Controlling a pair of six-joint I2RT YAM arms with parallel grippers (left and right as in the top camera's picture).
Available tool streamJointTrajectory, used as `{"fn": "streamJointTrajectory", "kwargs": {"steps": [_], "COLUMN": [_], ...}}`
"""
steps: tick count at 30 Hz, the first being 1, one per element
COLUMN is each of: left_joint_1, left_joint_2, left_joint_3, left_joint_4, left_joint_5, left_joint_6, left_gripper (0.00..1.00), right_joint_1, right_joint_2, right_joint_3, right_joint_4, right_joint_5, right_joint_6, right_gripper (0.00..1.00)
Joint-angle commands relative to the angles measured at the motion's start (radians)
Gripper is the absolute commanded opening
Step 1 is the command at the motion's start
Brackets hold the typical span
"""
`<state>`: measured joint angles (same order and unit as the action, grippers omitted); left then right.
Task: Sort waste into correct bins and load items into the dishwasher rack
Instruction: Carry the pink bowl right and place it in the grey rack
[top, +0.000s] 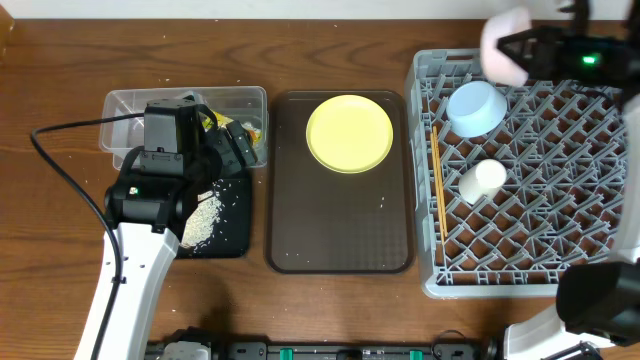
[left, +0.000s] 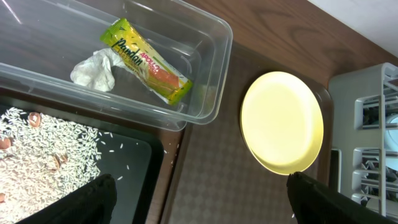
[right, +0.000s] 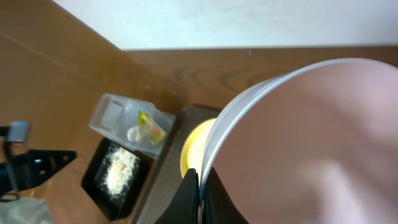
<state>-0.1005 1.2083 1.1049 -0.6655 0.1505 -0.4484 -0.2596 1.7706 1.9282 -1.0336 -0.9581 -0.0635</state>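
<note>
Now right claw (right: 200, 186) pinches pink bowl (right: 311, 137) rim, seemingly above rack (top: 560, 220).

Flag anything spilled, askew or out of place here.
The white cup lies on its side in the grey rack. A few white specks, likely stray rice, dot the brown serving tray. Nothing else stands out.

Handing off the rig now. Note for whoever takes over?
Now: left end effector open, empty, above clear tub and black tray; right end effector shut on pink bowl rim, at the rack's far edge.
Done: wrapper and tissue in clear tub; rice scraps in black tray; blue bowl, white cup, chopsticks in rack.
To do: set pink bowl in rack, then load yellow plate from brown serving tray.
</note>
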Motion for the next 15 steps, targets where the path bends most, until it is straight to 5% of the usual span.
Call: {"fn": "streamJointTrajectory", "kwargs": {"steps": [1, 15], "left_joint_1": [0.004, 0.004], "left_joint_2": [0.000, 0.000], "left_joint_3": [0.012, 0.012], "left_joint_4": [0.000, 0.000], "left_joint_5": [-0.006, -0.006], "left_joint_6": [0.002, 0.002], "left_gripper": [0.90, 0.90], "right_joint_1": [-0.071, -0.140], "right_joint_2": [0.022, 0.293], "right_joint_3": [-0.009, -0.012], "right_joint_4": [-0.007, 0.152], "right_joint_5": [-0.176, -0.331], "right_joint_6": [-0.074, -0.091], "right_gripper": [0.01, 0.01]}}
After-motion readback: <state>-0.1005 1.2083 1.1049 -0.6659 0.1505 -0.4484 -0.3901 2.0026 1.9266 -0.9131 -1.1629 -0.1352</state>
